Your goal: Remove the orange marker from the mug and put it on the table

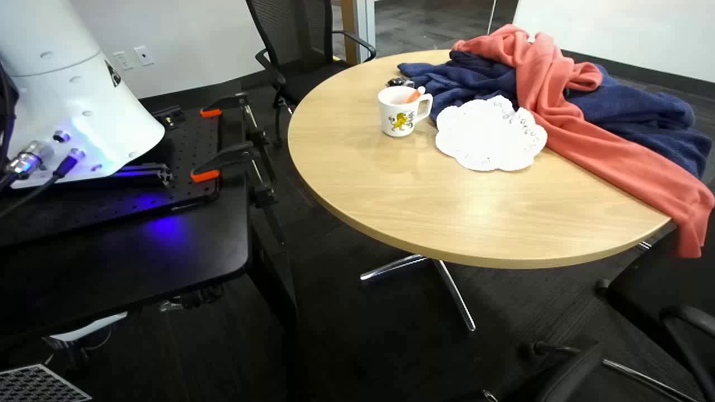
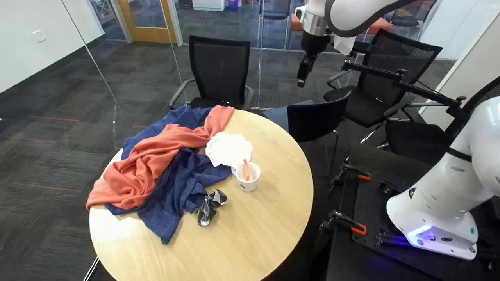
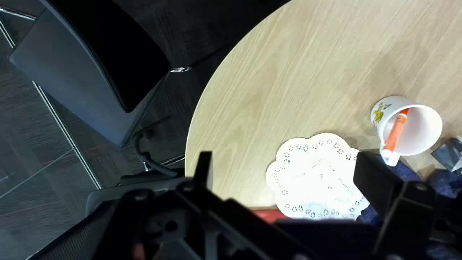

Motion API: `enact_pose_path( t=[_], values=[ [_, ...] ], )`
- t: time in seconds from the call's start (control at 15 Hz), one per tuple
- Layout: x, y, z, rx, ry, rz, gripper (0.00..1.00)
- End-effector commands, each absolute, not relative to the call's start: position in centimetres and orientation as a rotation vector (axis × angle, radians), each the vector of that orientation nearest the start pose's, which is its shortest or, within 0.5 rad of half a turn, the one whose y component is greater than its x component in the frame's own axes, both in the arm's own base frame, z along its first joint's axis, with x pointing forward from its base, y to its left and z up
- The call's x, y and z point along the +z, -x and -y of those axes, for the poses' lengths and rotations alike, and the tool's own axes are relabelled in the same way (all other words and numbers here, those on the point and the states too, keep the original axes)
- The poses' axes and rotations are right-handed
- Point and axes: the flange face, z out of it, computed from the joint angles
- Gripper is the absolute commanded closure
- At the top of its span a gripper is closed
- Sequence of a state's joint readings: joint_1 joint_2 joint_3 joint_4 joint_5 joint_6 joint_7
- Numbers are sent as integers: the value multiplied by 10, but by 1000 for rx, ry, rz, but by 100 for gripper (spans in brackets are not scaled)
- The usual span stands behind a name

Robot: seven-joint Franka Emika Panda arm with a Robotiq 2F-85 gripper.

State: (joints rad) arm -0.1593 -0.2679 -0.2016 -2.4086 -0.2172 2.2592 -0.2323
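Observation:
The cream-white mug stands upright on the round wooden table; it also shows in an exterior view and in the wrist view. The orange marker leans inside the mug, its white end sticking out over the rim by the handle. The marker shows in both exterior views. My gripper is open and empty, fingers wide apart. In an exterior view the gripper hangs high up, apart from the mug, beyond the table's edge. It is out of view in an exterior view.
A white scalloped doily lies beside the mug, on the handle side. Navy and salmon-orange cloths are heaped on the table. A crumpled black wrapper lies near the mug. Chairs stand around the table.

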Motion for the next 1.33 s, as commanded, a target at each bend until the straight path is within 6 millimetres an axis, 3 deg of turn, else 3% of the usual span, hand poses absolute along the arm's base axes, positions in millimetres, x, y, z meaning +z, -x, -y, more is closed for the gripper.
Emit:
enact_pose_path(
  t=[0.0, 0.33, 0.47, 0.93, 1.27],
  values=[
    [424, -432, 171, -124, 3290, 6, 0],
    [424, -432, 171, -124, 3290, 6, 0],
    [419, -436, 160, -128, 3293, -11, 0],
    [376, -450, 96, -100, 3261, -235, 0],
    [341, -468, 64, -181, 3136, -444, 0]
  ],
)
